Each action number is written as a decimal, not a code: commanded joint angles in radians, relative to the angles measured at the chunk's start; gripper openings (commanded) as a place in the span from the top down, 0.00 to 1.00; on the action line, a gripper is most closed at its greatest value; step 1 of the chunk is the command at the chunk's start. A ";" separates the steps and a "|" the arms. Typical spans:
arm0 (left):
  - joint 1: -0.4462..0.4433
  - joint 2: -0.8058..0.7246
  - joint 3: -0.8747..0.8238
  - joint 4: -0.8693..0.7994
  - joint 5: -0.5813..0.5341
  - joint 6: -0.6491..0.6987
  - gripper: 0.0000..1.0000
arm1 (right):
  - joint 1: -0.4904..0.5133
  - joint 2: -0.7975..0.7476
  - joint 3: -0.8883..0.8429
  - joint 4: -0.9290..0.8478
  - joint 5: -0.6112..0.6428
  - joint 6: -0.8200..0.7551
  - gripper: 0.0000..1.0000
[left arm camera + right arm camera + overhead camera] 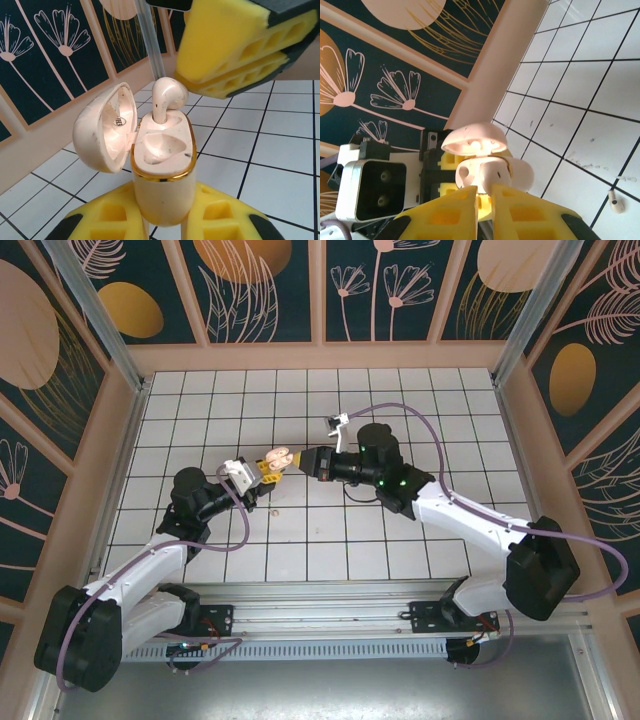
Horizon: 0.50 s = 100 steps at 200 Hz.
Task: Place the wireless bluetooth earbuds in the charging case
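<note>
1. Looking down from above, we find both arms reaching in over the middle of the tiled tabletop (400,400), their grippers meeting tip to tip.
2. Left gripper (262,472): yellow fingers clamped on the lower body of the case (165,185), one on each side. The case is held up off the tabletop and stands upright in the left wrist view.
3. The case is cream with a gold band round its rim. Its lid (107,127) is swung open to the left, its inner face toward us, with a small dark mark in the middle.
4. Right gripper (487,200): fingers drawn narrow, touching a cream earbud (165,97) at its head. From the left wrist we see one of its yellow fingers touching the bud's head from the upper right.
5. Earbud position: the stem points down into the far socket of the case. The head stands above the gold rim, so we log it as not seated.
6. The near socket faces us, its floor smudged with a few dark specks.
7. A loose earbud (617,202), also pale, lies on a white tile just beside a grid line, apart from the case. In the right wrist view its stem points toward the top of the picture.
8. Dark panels with flower and leaf patterns wall the tabletop on three sides.
</note>
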 commanded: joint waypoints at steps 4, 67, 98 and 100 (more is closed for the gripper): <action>-0.003 0.003 0.017 0.035 -0.002 -0.012 0.94 | 0.020 -0.026 -0.016 0.027 -0.016 0.010 0.84; -0.004 0.005 0.017 0.035 0.003 -0.014 0.94 | 0.024 -0.036 -0.016 0.021 -0.009 0.002 0.82; -0.004 0.005 0.018 0.034 0.007 -0.016 0.94 | 0.009 -0.080 -0.014 -0.027 0.020 -0.017 0.73; -0.003 0.004 0.017 0.035 0.007 -0.016 0.94 | 0.006 -0.083 -0.014 -0.029 0.022 -0.018 0.72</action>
